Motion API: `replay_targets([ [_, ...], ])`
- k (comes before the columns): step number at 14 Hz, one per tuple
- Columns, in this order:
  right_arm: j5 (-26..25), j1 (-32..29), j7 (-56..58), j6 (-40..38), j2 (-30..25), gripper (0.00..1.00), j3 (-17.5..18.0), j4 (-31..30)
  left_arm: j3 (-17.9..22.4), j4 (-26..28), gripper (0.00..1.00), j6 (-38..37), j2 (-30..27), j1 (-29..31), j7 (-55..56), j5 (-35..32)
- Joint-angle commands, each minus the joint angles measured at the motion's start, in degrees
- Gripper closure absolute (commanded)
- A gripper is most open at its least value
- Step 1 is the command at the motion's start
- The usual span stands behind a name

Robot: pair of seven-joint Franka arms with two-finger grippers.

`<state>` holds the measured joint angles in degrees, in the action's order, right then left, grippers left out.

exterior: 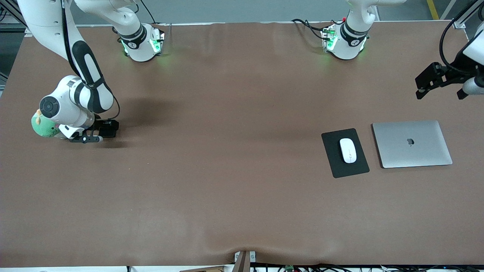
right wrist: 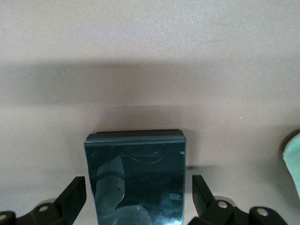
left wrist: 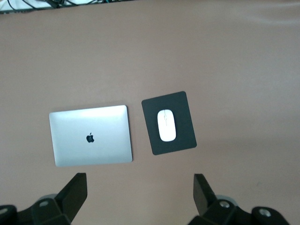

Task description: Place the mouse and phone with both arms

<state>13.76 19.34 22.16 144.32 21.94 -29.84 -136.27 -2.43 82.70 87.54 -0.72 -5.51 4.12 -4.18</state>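
The white mouse (exterior: pixel 348 150) lies on a black mouse pad (exterior: pixel 336 166) toward the left arm's end of the table; the left wrist view shows the mouse (left wrist: pixel 166 125) too. The left gripper (exterior: pixel 440 92) hangs open and empty in the air, over the table beside the laptop, and is moving. The right gripper (exterior: pixel 96 134) is low at the table toward the right arm's end. In the right wrist view the black glossy phone (right wrist: pixel 136 168) lies between its open fingers (right wrist: pixel 73 192), with a small gap on each side.
A closed silver laptop (exterior: pixel 412 143) lies beside the mouse pad, toward the left arm's end. A green plush toy (exterior: pixel 44 126) sits right beside the right arm's wrist, its edge showing in the right wrist view (right wrist: pixel 293 159). Brown tabletop (exterior: pixel 227 170) spans the middle.
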Motion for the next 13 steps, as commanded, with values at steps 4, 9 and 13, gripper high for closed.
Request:
replay_targets([
  [4, -0.66, -0.79, 1.04, -13.77, -2.34, 0.00, 0.22, 8.45, 1.02, 5.01, 0.00, 0.71, -3.32, -0.20, 5.00, 1.46],
  [9, -0.75, -1.14, 1.31, -31.78, -2.25, 0.00, 0.22, 20.93, 1.20, 4.57, 0.00, 0.18, -3.05, -0.12, 4.66, 1.11],
  [13, -0.75, -1.23, 1.22, -38.75, -2.34, 0.00, -0.39, 26.48, 1.02, 4.66, 0.00, 0.09, -3.06, -0.29, 6.77, 1.28],
])
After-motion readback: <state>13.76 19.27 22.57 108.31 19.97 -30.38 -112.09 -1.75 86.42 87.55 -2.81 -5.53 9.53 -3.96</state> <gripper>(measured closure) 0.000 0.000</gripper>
